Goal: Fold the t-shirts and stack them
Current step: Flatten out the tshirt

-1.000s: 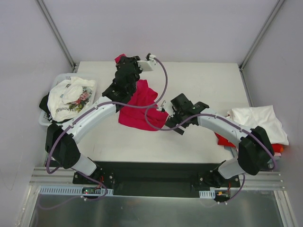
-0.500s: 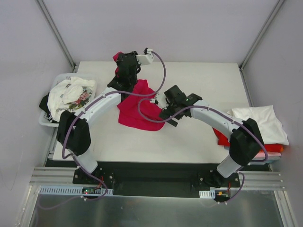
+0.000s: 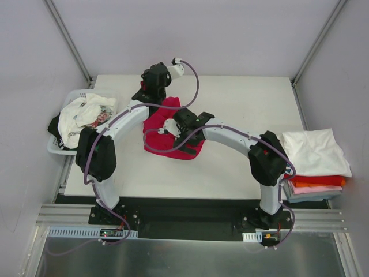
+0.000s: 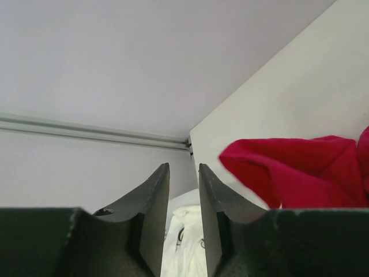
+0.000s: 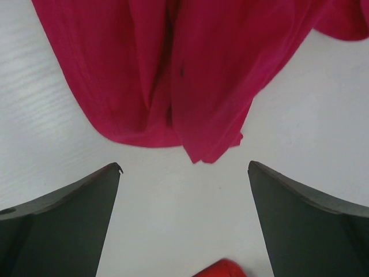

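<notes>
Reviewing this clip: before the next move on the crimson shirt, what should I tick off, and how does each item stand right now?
1. Right gripper wide open: ok.
2. Hem of the crimson shirt lies just ahead, between the right fingers, untouched: ok.
3. Left gripper free of cloth, its narrow gap empty, shirt beside it: ok.
4. Shirt spread flat: not ok, bunched in folds.
5. The folded stack at the right looks tidy, white shirt on top: ok.
6. Which part of the shirt that hem is: cannot tell.
</notes>
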Available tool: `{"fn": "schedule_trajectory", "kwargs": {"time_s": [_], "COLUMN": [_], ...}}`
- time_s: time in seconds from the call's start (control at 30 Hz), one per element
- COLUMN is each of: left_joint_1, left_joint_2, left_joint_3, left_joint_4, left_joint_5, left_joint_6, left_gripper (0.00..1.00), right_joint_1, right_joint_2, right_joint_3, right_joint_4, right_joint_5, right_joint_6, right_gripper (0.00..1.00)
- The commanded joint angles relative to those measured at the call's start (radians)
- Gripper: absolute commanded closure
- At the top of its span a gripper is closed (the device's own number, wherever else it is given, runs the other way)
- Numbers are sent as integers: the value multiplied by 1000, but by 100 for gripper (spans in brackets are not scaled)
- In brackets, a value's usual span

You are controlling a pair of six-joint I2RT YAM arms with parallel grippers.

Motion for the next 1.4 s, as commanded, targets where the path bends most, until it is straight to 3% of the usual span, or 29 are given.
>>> {"fn": "schedule_trajectory", "kwargs": {"time_s": [0.0,0.23,0.37,0.6,1.37], "left_joint_1": [11,11,8,0,-17], "left_joint_2": [5,-10,-42,-96,-214], "left_joint_3": [46,9,-20,-75,-185], "left_joint_4": [-73,-95,-97,-98,-98], "left_joint_5": [51,60,53,40,40], "left_joint_6": [-121,-171,-178,-173,-164], "left_gripper": [68,50,36,22,19], "right_joint_1": [11,60,81,83,5], "right_joint_2": [89,192,221,255,321], "right_joint_3": [149,272,256,190,192], "right_joint_4": [-54,-69,-49,-11,-5], "right_joint_5": [-27,-38,-35,-29,-92], "right_joint_6": [-17,-24,-17,-30,-94], "right_gripper": [1,1,1,1,1]}}
